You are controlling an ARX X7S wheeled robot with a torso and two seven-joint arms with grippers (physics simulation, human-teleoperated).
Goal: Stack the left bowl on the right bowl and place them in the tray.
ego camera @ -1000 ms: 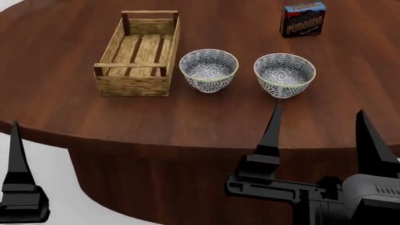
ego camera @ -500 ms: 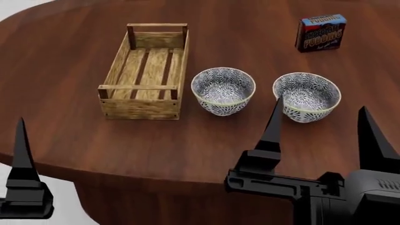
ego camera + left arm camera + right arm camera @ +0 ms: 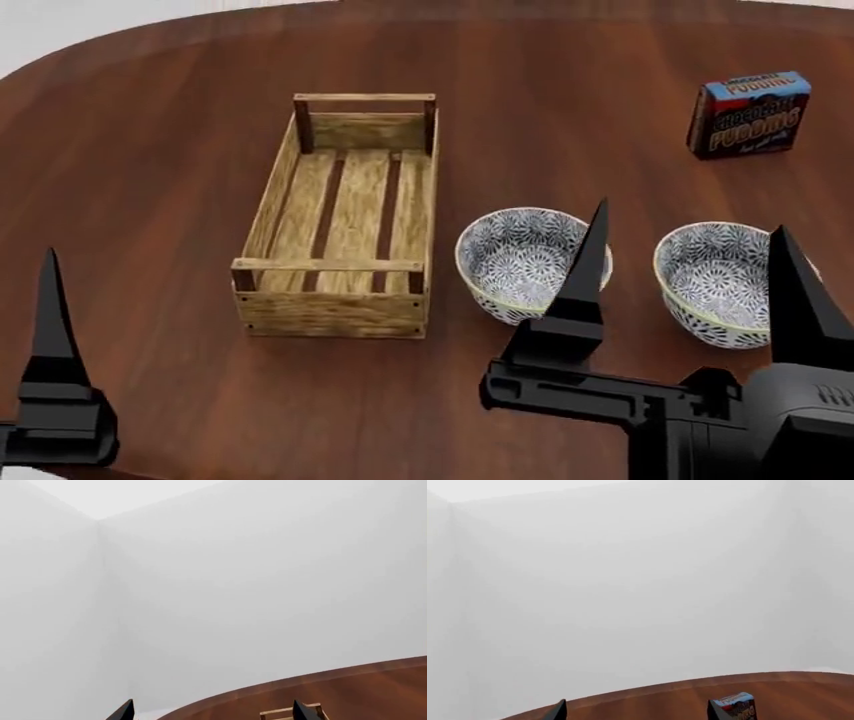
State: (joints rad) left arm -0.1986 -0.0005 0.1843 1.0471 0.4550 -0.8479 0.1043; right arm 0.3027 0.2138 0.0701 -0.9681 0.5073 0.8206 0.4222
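Note:
In the head view the wooden tray (image 3: 336, 220) lies lengthwise left of centre on the table. The left bowl (image 3: 514, 262) stands just right of the tray's near end. The right bowl (image 3: 714, 275) stands further right. Both are upright and empty. My right gripper (image 3: 689, 218) is open and empty, hovering nearer to me than the bowls. Its fingers overlap both bowls in the picture. One finger (image 3: 51, 320) of my left gripper shows at the lower left. The left wrist view shows the left gripper (image 3: 213, 712) open and empty, with a tray corner (image 3: 280, 713) beyond. The right wrist view shows the right gripper (image 3: 638, 711) open.
A dark pudding box (image 3: 750, 113) stands at the back right of the round brown table (image 3: 160, 150), and also shows in the right wrist view (image 3: 737, 706). The table's far edge curves across the top of the head view. White walls lie beyond.
The head view has moved forward and down over the table. Tray, bowls and box have slid down and right in the picture. Both grippers stay open in the same places.

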